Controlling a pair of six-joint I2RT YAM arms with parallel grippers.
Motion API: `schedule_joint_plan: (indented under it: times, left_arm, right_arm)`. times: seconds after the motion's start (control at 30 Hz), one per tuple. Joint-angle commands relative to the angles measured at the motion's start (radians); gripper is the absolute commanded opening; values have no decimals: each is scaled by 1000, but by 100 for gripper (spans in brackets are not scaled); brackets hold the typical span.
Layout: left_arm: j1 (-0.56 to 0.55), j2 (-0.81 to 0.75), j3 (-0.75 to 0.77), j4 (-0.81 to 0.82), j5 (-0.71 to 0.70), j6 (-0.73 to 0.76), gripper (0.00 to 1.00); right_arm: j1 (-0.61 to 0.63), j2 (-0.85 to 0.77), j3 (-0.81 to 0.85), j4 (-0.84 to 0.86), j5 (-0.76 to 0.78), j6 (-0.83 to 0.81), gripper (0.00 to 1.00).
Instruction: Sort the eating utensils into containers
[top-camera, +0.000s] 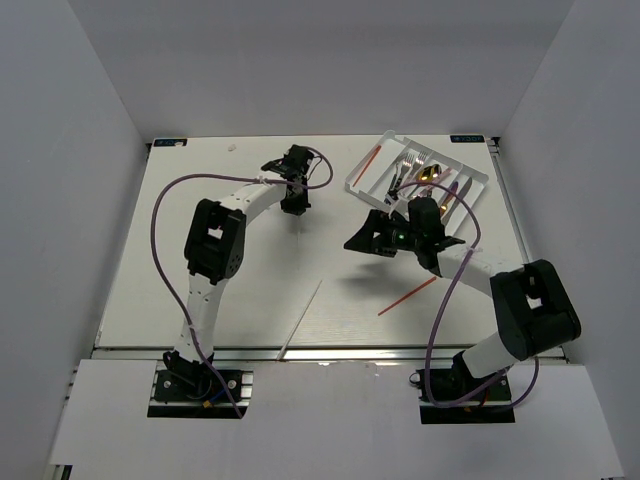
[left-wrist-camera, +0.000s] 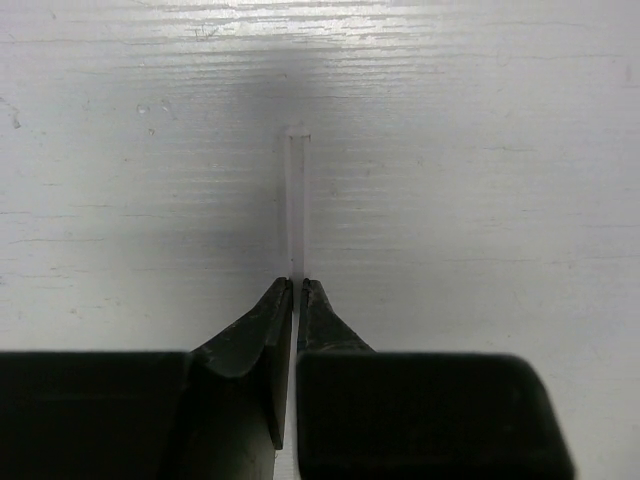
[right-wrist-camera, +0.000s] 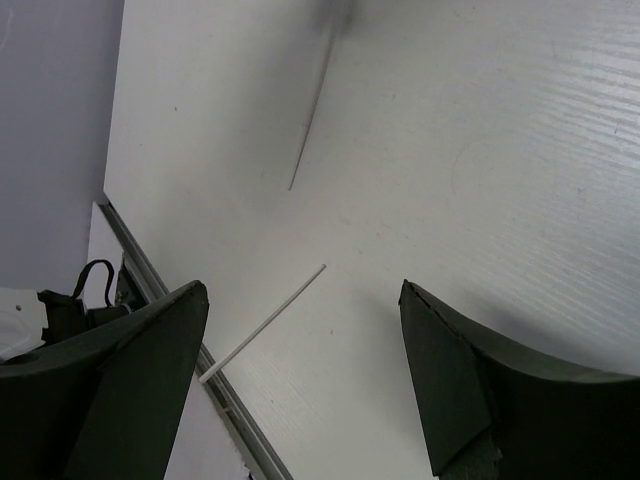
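Note:
My left gripper (top-camera: 294, 207) is at the table's far middle, shut on a pale chopstick (left-wrist-camera: 296, 200) that sticks out past its fingertips (left-wrist-camera: 285, 290) just above the tabletop. My right gripper (top-camera: 364, 239) hangs open and empty in front of the white tray (top-camera: 388, 140), above the table. The tray holds several utensils, among them silver forks (top-camera: 410, 160) and a gold spoon (top-camera: 431, 175). A second pale chopstick (top-camera: 300, 320) lies near the front edge; it also shows in the right wrist view (right-wrist-camera: 262, 325). A red chopstick (top-camera: 407, 297) lies at the front right. Another red chopstick (top-camera: 366, 165) lies inside the tray's left end.
The metal front rail of the table (right-wrist-camera: 170, 310) runs just under the loose pale chopstick's near end. White walls enclose the table on the left, right and back. The right arm's elbow (top-camera: 535, 305) stands over the table's right front corner.

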Motion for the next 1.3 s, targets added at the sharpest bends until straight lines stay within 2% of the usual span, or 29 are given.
schedule_joint_plan:
  times: [0.0,0.23,0.57,0.67,0.93,1.17,1.27]
  left_arm:
    - [-6,-115,2,19,11,-14,0]
    - [-6,-131,-1,21,17,-13,0]
    - [-6,-156,-27,39,30,-17,0]
    - [-6,-170,-41,50,45,-19,0]
    - [-6,-207,-78,88,66,-32,0]
    - [-7,-237,-100,116,108,-48,0]
    - [-7,-246,-107,121,114,-48,0]
  right_arm:
    - [-1,44,11,62,-45,19,82]
    - [16,102,27,96,-41,30,81]
    - [88,256,93,236,-10,36,80]
    - [103,311,149,283,-8,31,80]
    - [119,503,356,280,77,66,78]
    - [140,621,442,389,59,110,77]
    - [156,673,482,450,1,132,76]
